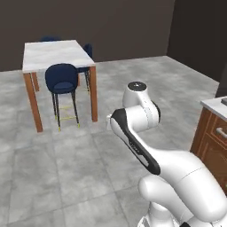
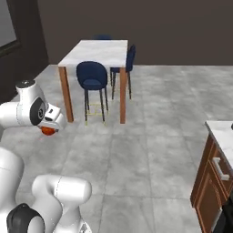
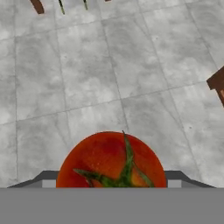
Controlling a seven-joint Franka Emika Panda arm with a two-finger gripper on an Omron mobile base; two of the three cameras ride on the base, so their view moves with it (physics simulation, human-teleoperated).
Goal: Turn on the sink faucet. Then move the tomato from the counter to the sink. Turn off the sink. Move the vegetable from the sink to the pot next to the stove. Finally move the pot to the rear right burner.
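A white Franka arm with dark joints [image 1: 146,133] is rising over a grey tiled kitchen floor [image 1: 53,164], its gripper [image 2: 47,130] gripping a round red tomato with a green stem [image 3: 112,161]. In the hand view the tomato is sitting low in the frame, with the grey edges of the two fingers showing on either side of it, and the floor tiles are spreading out beyond it. In the right base view the same tomato is showing as a small orange-red shape just under the white hand, at the left of the scene and held well above the floor.

Far across the room, a marble-topped bench on brown wooden legs [image 1: 53,55] is standing near the dark back wall [image 2: 150,27]. A dark blue upholstered bar stool with thin black legs [image 1: 62,84] is standing at the near side of that bench, and further blue stools [image 2: 129,57] are tucked at its far and right sides.

At the right of the scene, a brown wooden cabinet with a pale stone top [image 2: 218,168] is reaching into the frame; a metal drawer handle [image 2: 219,168] is visible on its front. The arm and the tomato are well apart from both the bench and the cabinet.
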